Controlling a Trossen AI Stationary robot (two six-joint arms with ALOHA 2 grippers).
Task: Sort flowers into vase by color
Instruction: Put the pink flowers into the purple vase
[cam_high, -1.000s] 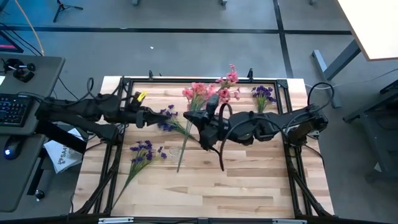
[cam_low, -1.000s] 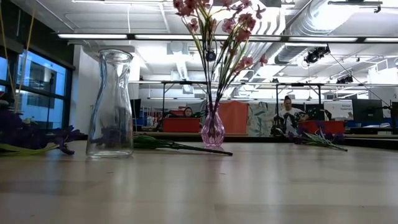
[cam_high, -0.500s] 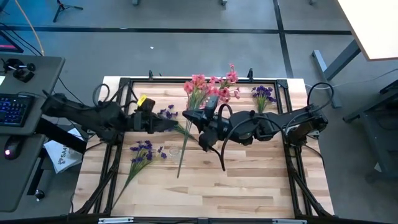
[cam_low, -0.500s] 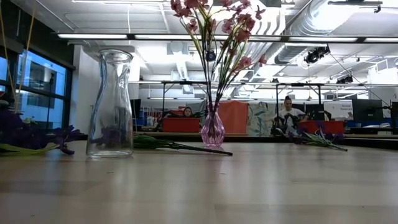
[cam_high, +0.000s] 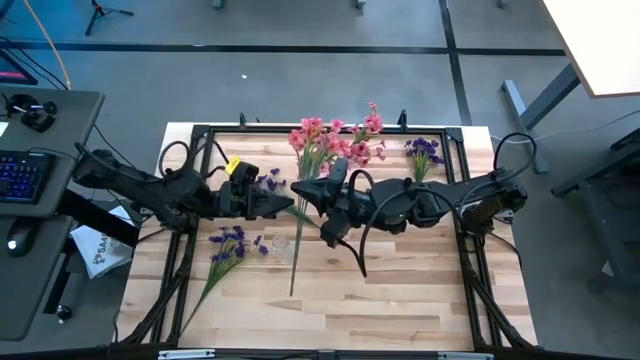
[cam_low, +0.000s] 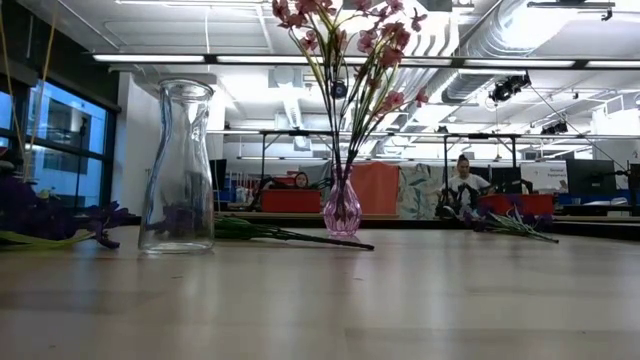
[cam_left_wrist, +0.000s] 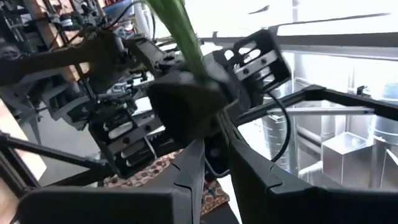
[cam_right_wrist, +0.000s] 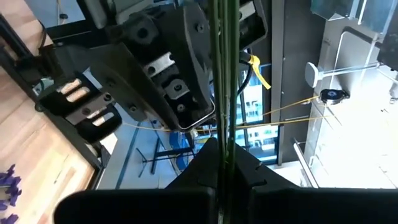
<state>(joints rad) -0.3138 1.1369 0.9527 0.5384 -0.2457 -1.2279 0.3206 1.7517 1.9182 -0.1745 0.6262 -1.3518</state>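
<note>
A pink flower is held in the air between my two arms. In the high view its blossoms (cam_high: 268, 182) sit toward the table's far edge, beyond my grippers, and its long green stem (cam_high: 295, 255) runs toward the table's near edge. My right gripper (cam_high: 308, 190) meets it from the other side. Only my right gripper is shut on the stem. Pink flowers (cam_high: 325, 145) stand in a small pink vase (cam_low: 342, 207). A clear glass vase (cam_low: 178, 165) stands empty on the table. Neither gripper shows in the low view. My left gripper (cam_left_wrist: 214, 146) has its two part-open fingers close by the stem; they come from the table's left, tipped a little upward, and point across it. The flower is clear of the table. My right gripper (cam_right_wrist: 222, 149) pinches the green stem (cam_right_wrist: 222, 121) between its two shut fingers. They come about level from the table's right and lie across the stem. The stem runs on past the fingers toward the table's near edge, and my left gripper is close by.
Purple flowers lie on the table at the left (cam_high: 230, 245) and at the far right (cam_high: 422, 152). In the low view a loose stem (cam_low: 290, 235) lies behind the glass vase. A dark frame (cam_high: 200, 130) rims the wooden table.
My left gripper has gone toward the table's right, up to my right gripper, and has tipped upward. The pink flower's free stem end has swung a little farther toward the near edge. My right gripper has stayed in place and rolled a little.
</note>
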